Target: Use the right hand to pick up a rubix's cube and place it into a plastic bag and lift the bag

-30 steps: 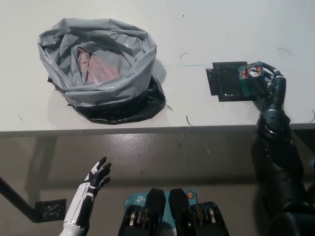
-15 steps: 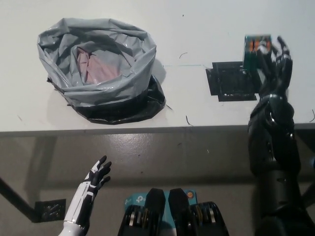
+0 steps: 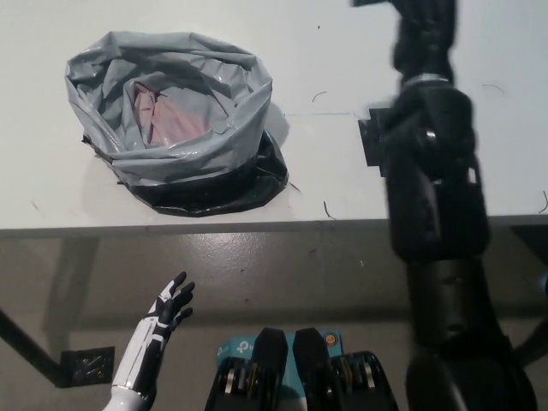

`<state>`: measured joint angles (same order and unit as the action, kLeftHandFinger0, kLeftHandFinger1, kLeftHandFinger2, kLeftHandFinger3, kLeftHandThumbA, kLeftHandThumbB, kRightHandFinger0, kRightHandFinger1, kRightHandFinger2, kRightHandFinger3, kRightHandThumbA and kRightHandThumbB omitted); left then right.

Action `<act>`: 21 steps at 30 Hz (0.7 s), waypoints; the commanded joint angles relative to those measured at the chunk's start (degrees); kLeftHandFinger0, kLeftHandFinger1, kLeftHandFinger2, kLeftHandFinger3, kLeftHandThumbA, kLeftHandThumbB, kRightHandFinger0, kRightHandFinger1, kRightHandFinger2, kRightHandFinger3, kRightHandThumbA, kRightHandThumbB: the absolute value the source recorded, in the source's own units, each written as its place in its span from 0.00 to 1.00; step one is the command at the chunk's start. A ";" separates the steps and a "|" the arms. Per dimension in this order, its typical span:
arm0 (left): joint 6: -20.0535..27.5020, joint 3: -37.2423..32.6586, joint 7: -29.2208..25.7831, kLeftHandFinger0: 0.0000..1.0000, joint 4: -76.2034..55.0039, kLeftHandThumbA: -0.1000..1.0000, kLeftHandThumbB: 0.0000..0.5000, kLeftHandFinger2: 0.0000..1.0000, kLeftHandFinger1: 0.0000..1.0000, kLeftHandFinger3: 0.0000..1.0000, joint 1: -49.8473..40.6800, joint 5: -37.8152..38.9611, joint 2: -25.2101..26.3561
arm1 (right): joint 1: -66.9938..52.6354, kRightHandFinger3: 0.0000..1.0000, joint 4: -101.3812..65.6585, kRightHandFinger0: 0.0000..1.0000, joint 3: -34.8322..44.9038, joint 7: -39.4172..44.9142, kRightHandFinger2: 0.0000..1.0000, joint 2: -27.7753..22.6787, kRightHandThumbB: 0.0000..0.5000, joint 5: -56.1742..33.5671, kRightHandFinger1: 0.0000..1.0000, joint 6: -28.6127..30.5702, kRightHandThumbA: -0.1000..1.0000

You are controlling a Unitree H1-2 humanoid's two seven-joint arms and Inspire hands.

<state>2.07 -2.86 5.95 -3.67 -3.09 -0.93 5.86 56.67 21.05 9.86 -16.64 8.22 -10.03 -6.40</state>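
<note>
Our right arm [image 3: 432, 171] raised over table [image 3: 325, 51], hand out of frame so grip can't tell, bag [image 3: 175, 128] open at left, left hand [image 3: 171, 308] low w/ fingers spread, empty

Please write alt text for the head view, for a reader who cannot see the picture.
The robot's black right arm reaches up across a white table, and its hand is out of the picture at the top edge. An open grey plastic bag sits on the table's left part, and the white left hand rests open below the table edge.
</note>
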 commanded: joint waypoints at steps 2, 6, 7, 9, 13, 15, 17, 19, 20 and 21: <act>0.95 -0.59 0.54 1.00 -1.75 1.00 0.18 1.00 1.00 1.00 -0.44 -0.12 0.16 | 6.44 0.84 4.95 0.00 -10.36 0.21 0.80 1.72 0.25 10.62 0.32 0.28 0.00; 0.58 -0.68 0.47 1.00 -2.04 1.00 0.19 1.00 1.00 1.00 -0.58 0.01 0.02 | 8.97 0.81 9.36 0.09 -13.58 -1.19 0.78 2.31 0.29 12.94 0.48 0.36 0.00; 0.70 -0.71 0.46 1.00 -1.90 1.00 0.18 1.00 1.00 1.00 -0.33 0.02 -0.02 | 11.20 0.79 12.68 0.00 -14.44 -1.90 0.67 3.03 0.30 13.58 0.31 0.35 0.00; 0.83 -0.62 0.40 1.00 -1.81 1.00 0.17 1.00 1.00 1.00 -0.05 0.19 -0.10 | 13.04 0.79 15.32 0.00 -15.23 -2.49 0.64 3.40 0.29 14.25 0.23 0.15 0.00; 0.91 -0.81 0.68 1.00 -1.87 1.00 0.20 1.00 1.00 1.00 0.03 0.23 0.10 | 17.16 0.80 23.61 0.00 -16.07 -4.07 0.69 4.32 0.31 15.17 0.22 1.59 0.00; 1.08 -1.09 0.51 1.00 -2.26 1.00 0.19 1.00 1.00 1.00 0.06 -0.60 0.22 | 19.10 0.80 27.89 0.00 -16.23 -4.66 0.72 4.74 0.32 15.49 0.25 3.00 0.00; 0.94 -1.27 0.39 1.00 -2.45 1.00 0.21 1.00 1.00 1.00 0.24 -1.15 0.38 | 21.66 0.80 33.31 0.00 -16.53 -5.45 0.75 5.35 0.32 16.01 0.28 4.25 0.00; 1.04 -1.34 0.39 1.00 -2.45 1.00 0.18 1.00 1.00 1.00 0.29 -1.10 0.33 | 23.09 0.80 37.23 0.00 -17.05 -5.85 0.76 5.54 0.30 16.63 0.27 6.28 0.00; 0.97 -1.34 0.52 1.00 -2.54 1.00 0.15 1.00 1.00 1.00 0.24 -0.70 0.25 | 24.33 0.81 41.08 0.00 -17.53 -6.16 0.78 5.71 0.32 17.01 0.30 7.91 0.00; 0.94 -1.34 0.56 1.00 -2.61 1.00 0.15 1.00 1.00 1.00 0.21 -0.59 0.24 | 24.75 0.81 42.34 0.00 -17.62 -6.32 0.78 5.77 0.31 17.08 0.30 8.38 0.00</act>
<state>2.05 -3.81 5.95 -3.80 -3.20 -1.37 5.87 73.93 55.65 -6.50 -19.81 12.47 3.82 -5.06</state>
